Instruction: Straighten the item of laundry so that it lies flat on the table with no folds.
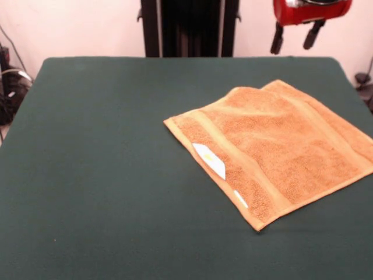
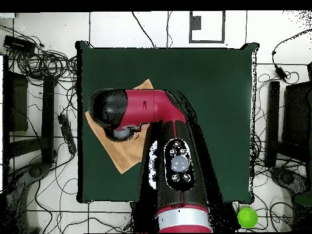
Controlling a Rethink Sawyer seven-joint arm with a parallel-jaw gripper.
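Note:
The orange-tan towel lies on the right part of the dark green table. It looks doubled over, with a second layer showing along its far right edge. Two white labels sit at its near left hem. My gripper hangs above the towel. It is open and empty, well clear of the cloth. In the overhead view the arm covers much of the towel, and the gripper itself is hidden under the wrist.
The black pedestal stands behind the table's far edge. Cables lie off the table's left side. In the overhead view, cables and dark stands surround the table, and a green ball lies on the floor.

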